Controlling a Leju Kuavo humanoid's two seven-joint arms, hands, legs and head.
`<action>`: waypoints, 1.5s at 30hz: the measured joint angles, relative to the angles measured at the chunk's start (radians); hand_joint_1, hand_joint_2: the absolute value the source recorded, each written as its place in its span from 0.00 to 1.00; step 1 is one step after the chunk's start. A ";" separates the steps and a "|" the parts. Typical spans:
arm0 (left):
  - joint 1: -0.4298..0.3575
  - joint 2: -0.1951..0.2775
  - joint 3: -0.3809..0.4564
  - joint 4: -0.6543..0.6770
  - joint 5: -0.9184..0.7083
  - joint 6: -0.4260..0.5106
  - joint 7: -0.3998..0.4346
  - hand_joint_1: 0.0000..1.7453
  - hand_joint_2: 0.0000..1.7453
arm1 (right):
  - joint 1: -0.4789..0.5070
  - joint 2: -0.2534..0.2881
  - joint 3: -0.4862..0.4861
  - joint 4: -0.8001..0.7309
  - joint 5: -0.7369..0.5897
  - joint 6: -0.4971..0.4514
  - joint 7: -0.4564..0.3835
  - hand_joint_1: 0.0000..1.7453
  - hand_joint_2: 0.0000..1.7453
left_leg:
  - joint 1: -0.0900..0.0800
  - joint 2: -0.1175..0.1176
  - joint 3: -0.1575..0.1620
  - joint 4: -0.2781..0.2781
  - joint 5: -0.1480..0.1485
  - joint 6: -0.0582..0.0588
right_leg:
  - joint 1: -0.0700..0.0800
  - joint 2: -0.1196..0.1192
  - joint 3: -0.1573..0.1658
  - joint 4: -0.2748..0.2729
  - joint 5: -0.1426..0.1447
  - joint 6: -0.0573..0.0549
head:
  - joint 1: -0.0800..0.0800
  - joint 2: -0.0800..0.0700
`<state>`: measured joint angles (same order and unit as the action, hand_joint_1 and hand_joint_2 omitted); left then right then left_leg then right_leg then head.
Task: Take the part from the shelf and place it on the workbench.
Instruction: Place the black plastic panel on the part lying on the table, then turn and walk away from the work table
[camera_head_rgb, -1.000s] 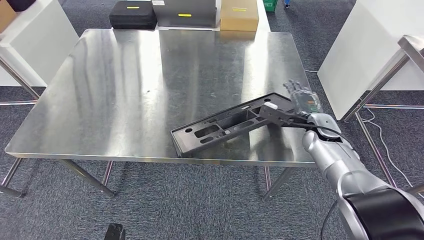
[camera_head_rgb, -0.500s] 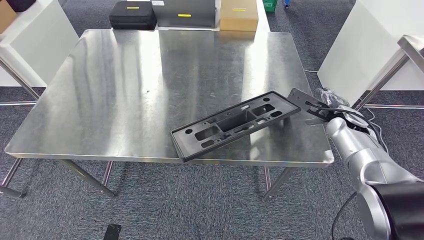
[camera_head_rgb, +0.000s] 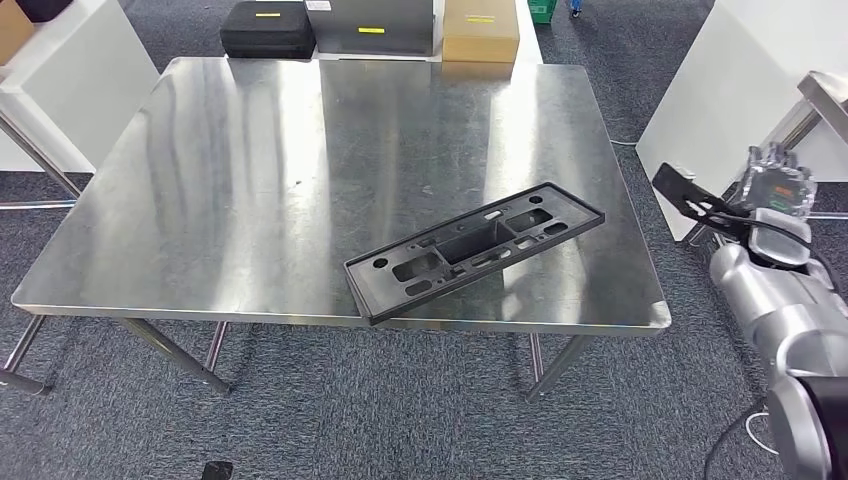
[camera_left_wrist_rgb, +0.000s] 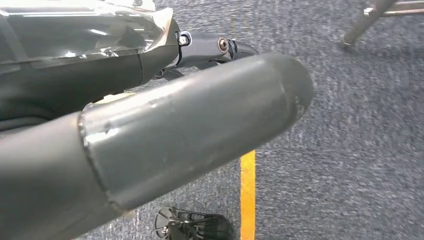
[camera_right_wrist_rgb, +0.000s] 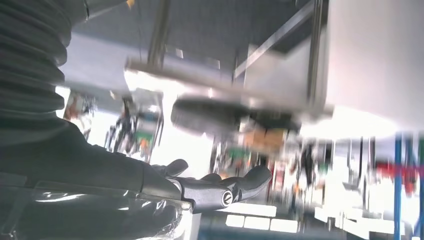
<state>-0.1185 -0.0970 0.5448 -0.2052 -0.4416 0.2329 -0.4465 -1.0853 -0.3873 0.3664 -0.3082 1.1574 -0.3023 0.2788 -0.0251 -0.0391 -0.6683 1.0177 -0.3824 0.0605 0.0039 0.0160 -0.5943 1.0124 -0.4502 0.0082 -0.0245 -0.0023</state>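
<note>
Withdrew right hand (camera_head_rgb: 776, 186) rightward off the workbench (camera_head_rgb: 250, 160), fingers apart, empty; left the part (camera_head_rgb: 474, 249), a long black slotted tray, near front-right edge; left hand's (camera_left_wrist_rgb: 150, 135) state unclear at wrist view.

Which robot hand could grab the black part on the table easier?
Probably the right. The right robot hand is raised beside the table's right edge, nearer the part; the left robot hand hangs low over the floor.
</note>
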 joint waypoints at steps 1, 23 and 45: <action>0.005 0.000 0.006 0.000 0.005 0.001 -0.003 0.00 0.00 | 0.009 -0.029 -0.001 -0.012 0.002 -0.030 -0.016 0.00 1.00 | 0.000 0.000 0.000 0.000 0.000 0.001 | 0.000 0.000 0.000 0.000 -0.001 0.001 | 0.000 0.000; 0.041 -0.035 0.129 0.000 0.045 0.031 -0.032 0.00 0.00 | 1.230 0.240 -0.647 -1.015 0.218 -0.362 -0.282 0.00 0.00 | 0.003 -0.015 0.021 0.000 -0.025 -0.001 | 0.005 -0.013 0.026 -0.004 -0.026 -0.005 | 0.000 0.000; 0.020 -0.003 0.111 0.000 -0.099 -0.002 0.100 0.00 0.00 | 1.016 0.526 -1.826 -0.109 0.315 -0.216 -0.351 0.00 0.00 | 0.001 -0.001 0.041 -0.001 -0.039 -0.005 | 0.005 -0.003 0.037 -0.005 -0.036 -0.012 | 0.000 0.000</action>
<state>-0.0980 -0.0996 0.6563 -0.2049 -0.5410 0.2306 -0.3463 -0.0692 0.1388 -1.4595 -0.4167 1.4727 -0.5185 -0.0721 -0.0242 -0.0404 -0.6274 1.0171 -0.4210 0.0554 0.0091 0.0130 -0.5578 1.0077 -0.4862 -0.0033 -0.0248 -0.0023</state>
